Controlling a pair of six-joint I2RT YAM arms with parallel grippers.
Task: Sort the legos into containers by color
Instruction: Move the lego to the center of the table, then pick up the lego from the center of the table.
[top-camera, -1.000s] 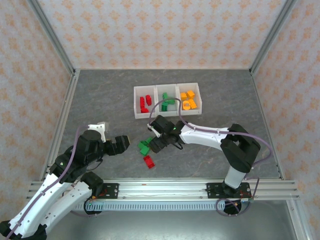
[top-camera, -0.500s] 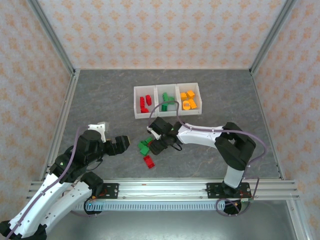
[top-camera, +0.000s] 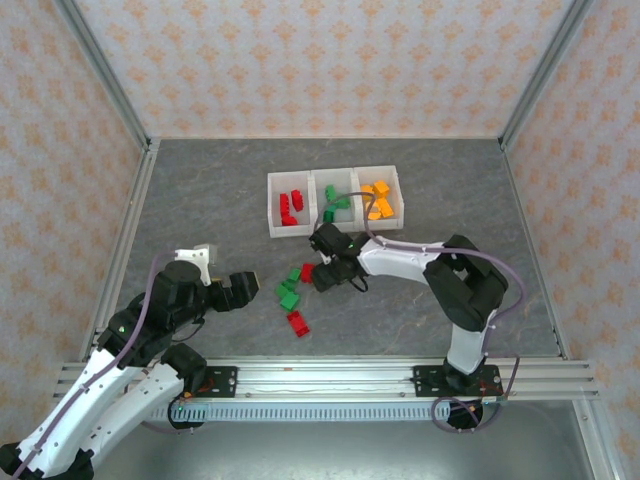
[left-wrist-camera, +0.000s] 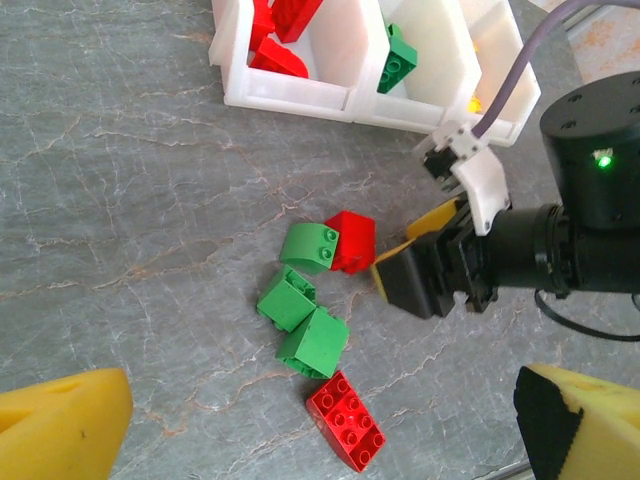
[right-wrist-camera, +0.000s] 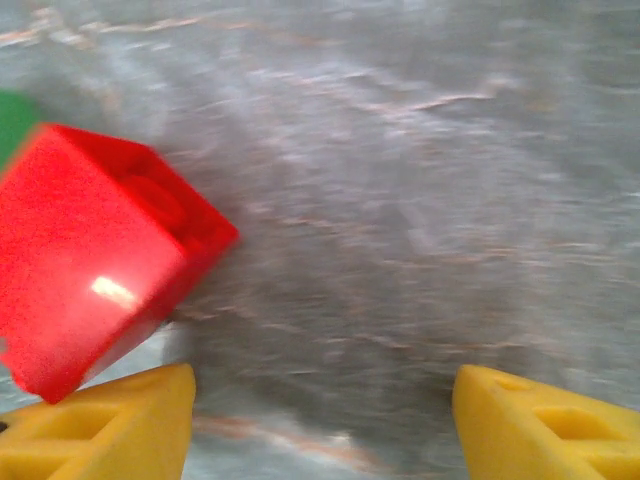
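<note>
Red lego (left-wrist-camera: 352, 240) is lying on worktop (top-camera: 200, 200), on near side of containers (top-camera: 311, 200). Right wrist view is showing right fingers (right-wrist-camera: 110, 420) parted, gripping nothing. Left wrist view is adding green legos (left-wrist-camera: 300, 300). Left fingers (left-wrist-camera: 60, 425) are gaping wide, empty.

A grey, marble-veined tabletop (top-camera: 200, 200) carries everything. Toward its far side a row of three joined translucent white open-top plastic bins (top-camera: 311, 200) stands flat on the surface. Nearer, apart from the bins, five loose studded plastic bricks lie in a cluster. A small red square brick (left-wrist-camera: 352, 240) touches a green round-topped brick (left-wrist-camera: 310, 247) on its left. Just nearer lie a second green brick (left-wrist-camera: 287, 298) and a third green brick (left-wrist-camera: 314, 343), touching each other. Nearest of all lies a red oblong brick (left-wrist-camera: 346, 433), studs up, just beside the third green one.
</note>
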